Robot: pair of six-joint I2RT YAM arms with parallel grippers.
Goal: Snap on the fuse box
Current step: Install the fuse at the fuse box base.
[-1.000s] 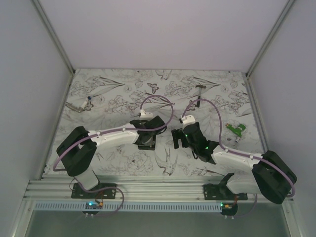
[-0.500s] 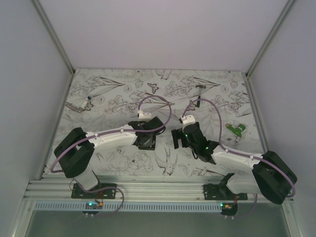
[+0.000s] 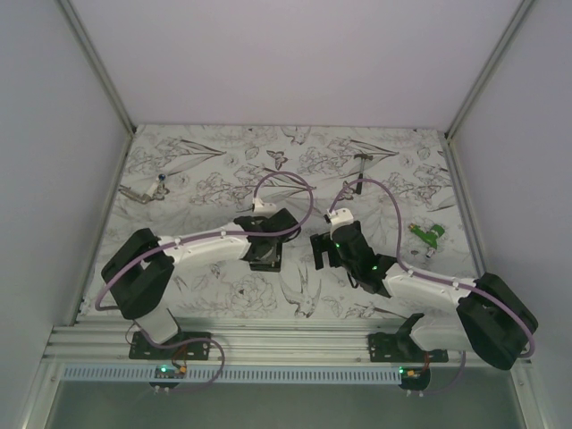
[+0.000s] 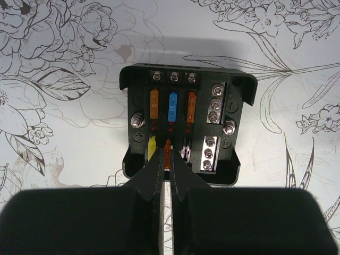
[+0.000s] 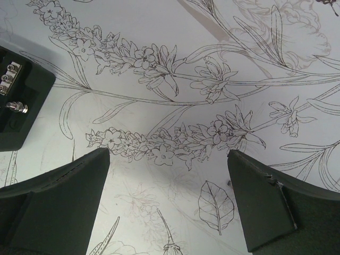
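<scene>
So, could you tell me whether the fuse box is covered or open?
Open: the fuse box shows its fuses bare, no lid over them.

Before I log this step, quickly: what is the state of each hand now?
Left hand: closed, tips on an orange fuse in the fuse box; grip unclear.
Right hand: open, holding nothing.

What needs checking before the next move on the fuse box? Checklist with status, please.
1. Left pincer shut on the lower orange fuse: ok.
2. That fuse lined up with its slot: cannot tell, the fingers hide it.
3. Fuse box lying flat on the table: ok.
4. Three upper-row fuses seated: ok.
5. Right pincer open, beside the box, not touching it: ok.
</scene>
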